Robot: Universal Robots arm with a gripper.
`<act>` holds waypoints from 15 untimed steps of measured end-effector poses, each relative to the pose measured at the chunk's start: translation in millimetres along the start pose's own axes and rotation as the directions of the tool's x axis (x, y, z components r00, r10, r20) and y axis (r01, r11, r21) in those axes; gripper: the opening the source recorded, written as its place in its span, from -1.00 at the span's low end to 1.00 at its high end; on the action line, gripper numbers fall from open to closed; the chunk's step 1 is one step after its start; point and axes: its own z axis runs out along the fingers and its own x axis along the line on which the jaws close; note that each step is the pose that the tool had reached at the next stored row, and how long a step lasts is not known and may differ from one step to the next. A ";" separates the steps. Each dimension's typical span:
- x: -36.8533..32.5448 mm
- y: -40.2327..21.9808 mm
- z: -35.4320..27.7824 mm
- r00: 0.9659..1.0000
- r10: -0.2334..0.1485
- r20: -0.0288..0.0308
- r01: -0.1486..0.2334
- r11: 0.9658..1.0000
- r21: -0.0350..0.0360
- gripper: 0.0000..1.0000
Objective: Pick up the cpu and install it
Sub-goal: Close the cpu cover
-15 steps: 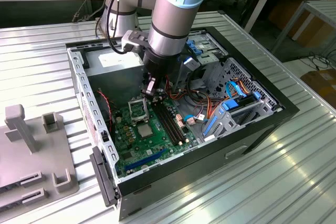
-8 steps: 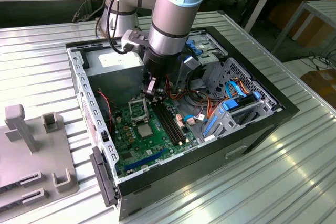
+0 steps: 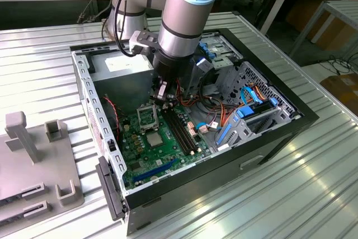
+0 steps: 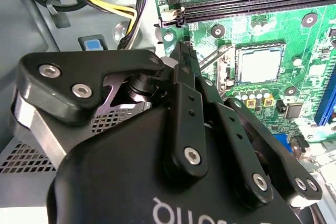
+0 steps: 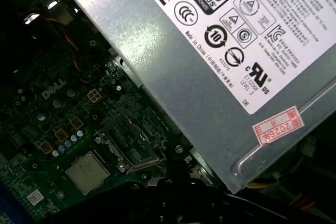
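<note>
Your gripper hangs inside the open computer case, which lies on its side on the ribbed metal counter. Take the CPU socket as your landmark: in the exterior view the fingertips hover beyond the socket's open metal frame, close to the grey power supply that sits beyond it. In the second wrist view the two black fingers come together to a narrow point with nothing visible between them, so they look clenched and empty. The cpu, a pale silvery square, lies flat on the green motherboard in the socket, on the side of the open metal frame nearer the exterior camera; you see it as well in the first wrist view next to the socket's open metal frame, and in the second wrist view ahead of the fingertips. The gripper is not touching the cpu. The black memory slots run alongside the socket toward the exterior view's right. To the exterior view's left of the case a grey fixture with upright posts rests on the counter.
</note>
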 end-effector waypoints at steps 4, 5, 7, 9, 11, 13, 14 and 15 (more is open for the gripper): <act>0.1 0.0 -0.3 1.000 -0.021 -0.004 0.021 1.000 0.002 -0.79; 0.1 0.0 -0.3 1.000 -0.028 -0.006 0.028 1.000 0.003 -0.79; 0.1 -0.1 -0.4 0.999 -0.039 -0.009 0.039 0.999 0.005 -0.79; 0.2 -0.1 -0.5 0.999 -0.050 -0.012 0.050 0.999 0.006 -0.79; 0.2 -0.1 -0.9 0.998 -0.062 -0.014 0.062 0.998 0.007 -0.79; 0.2 0.0 -1.8 0.997 -0.069 -0.014 0.070 0.998 0.007 -0.79; 0.2 0.0 -2.5 0.997 -0.073 -0.014 0.073 0.997 0.007 -0.79; 0.2 0.0 -3.1 0.997 -0.076 -0.015 0.076 0.997 0.007 -0.79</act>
